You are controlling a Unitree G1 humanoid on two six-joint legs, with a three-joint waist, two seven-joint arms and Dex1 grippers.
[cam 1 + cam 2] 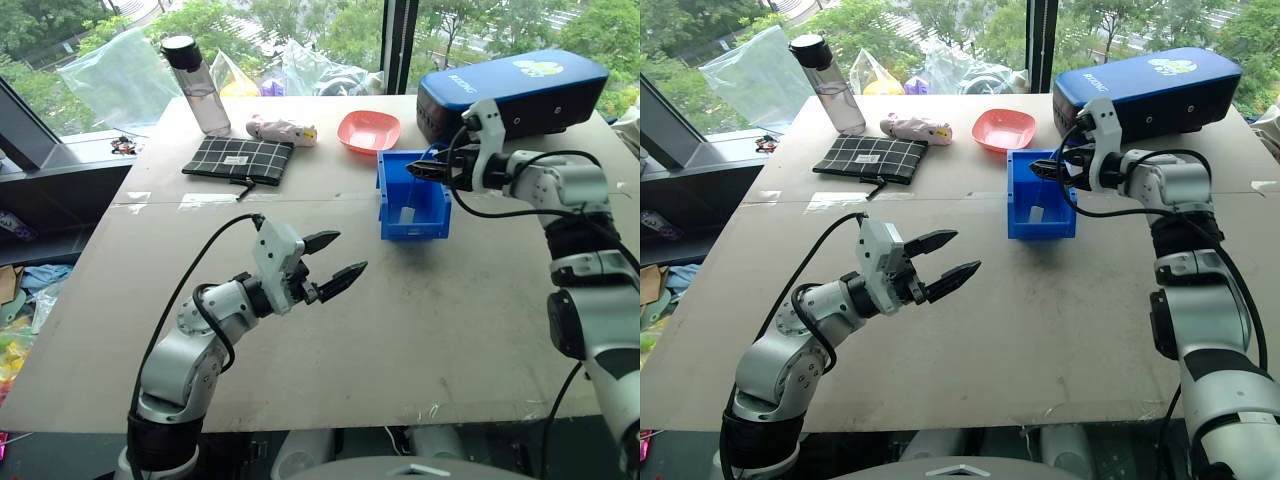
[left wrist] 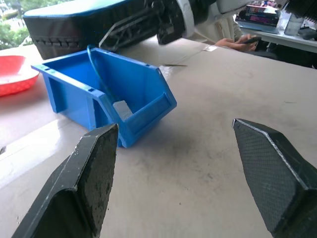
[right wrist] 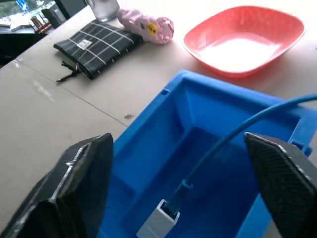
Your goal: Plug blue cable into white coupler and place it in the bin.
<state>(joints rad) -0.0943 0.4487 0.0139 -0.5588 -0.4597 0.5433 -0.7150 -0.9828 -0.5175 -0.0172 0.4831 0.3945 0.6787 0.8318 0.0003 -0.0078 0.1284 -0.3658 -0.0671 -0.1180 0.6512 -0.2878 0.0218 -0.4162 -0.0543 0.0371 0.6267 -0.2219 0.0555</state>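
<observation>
I see the small open-topped blue plastic bin (image 1: 413,200) holding the thin blue cable (image 3: 233,134), plugged into the tiny white coupler (image 3: 157,222). Right gripper (image 1: 428,169) (above the bin) spread wide; left gripper (image 1: 338,262) likewise, empty.

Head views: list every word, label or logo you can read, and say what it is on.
Dark-blue case: a line of white lettering on its front edge, too blurred to read.
Case top: a pale round logo, not legible.
Checked pouch: a small white label, too small to read.
Nothing readable on the bin, red bowl or bottle.
</observation>
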